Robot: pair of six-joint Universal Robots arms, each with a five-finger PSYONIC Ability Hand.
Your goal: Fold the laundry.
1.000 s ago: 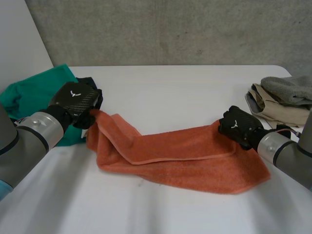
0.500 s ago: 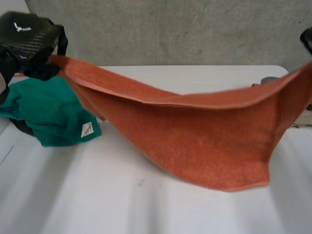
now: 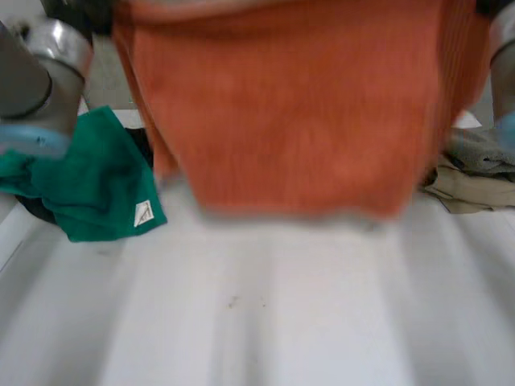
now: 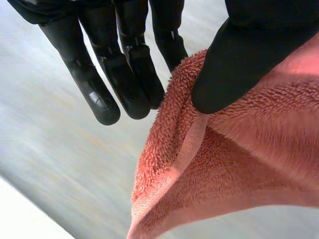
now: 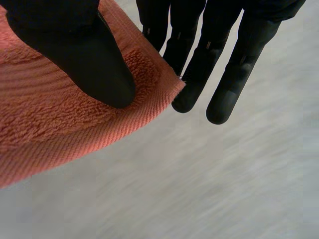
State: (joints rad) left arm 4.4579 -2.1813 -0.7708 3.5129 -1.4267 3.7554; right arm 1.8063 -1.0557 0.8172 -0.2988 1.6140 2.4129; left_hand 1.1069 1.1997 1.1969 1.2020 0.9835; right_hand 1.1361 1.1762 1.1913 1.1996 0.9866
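I hold the towel [image 3: 298, 112] up: left hand [image 4: 239, 59] and right hand [image 5: 84, 50] each pinch a corner under the thumb. Grip is shallow, so a fast swing could free a corner.

legible text: none could be read | only label: small white tag [image 3: 142, 214] at the near corner of the green cloth [image 3: 96, 173] on the table | tag bore a faint dark mark, too small to make out
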